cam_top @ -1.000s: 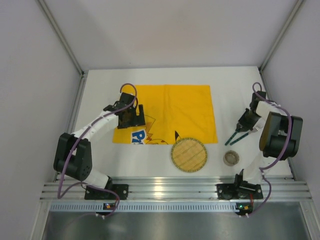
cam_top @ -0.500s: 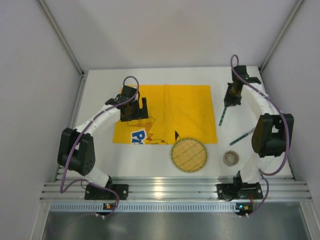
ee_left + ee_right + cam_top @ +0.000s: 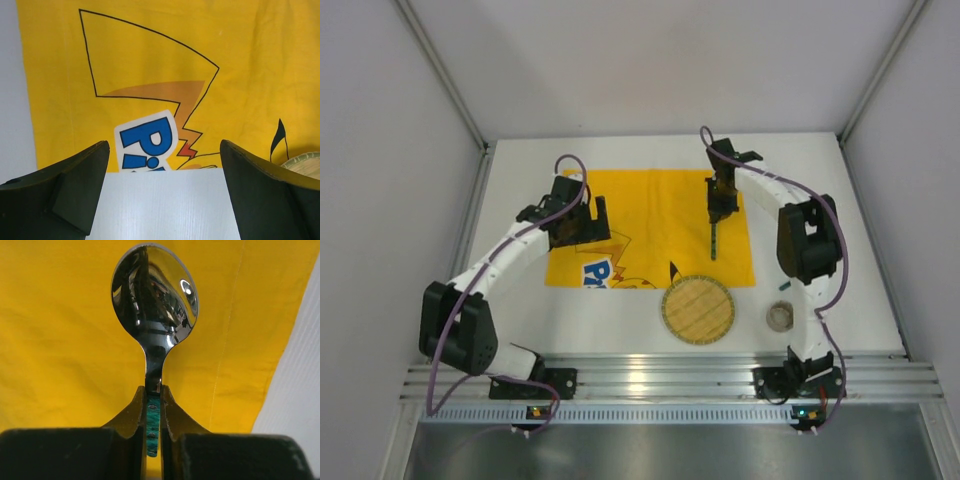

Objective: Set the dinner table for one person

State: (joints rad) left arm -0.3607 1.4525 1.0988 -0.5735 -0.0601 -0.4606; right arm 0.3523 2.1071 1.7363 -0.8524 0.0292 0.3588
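Top external view is showing the white desk filling the floor of the walled cell, with a yellow printed mat lying flat on its middle, somewhat toward the far side. A round woven disc is sitting at the mat's near edge, its far rim seeming to overlap the cloth. A small round cup is standing on bare desk to the right of the disc, apart from it. The left tool is hanging over the mat's left part. In the left wrist view its dark fingers are standing wide apart with nothing between them, framing the blue lettering printed on the cloth and a strip of bare desk nearer the camera. The right arm is reaching far and to the left, bringing the right tool over the mat's right part. In the right wrist view its fingertips are pinching narrow on the green handle of a spoon, whose shiny bowl is sticking out beyond them against the yellow cloth, with white desk showing along the right side. From above, the spoon's handle is pointing toward the near edge. Whether it is touching the cloth cannot be told.
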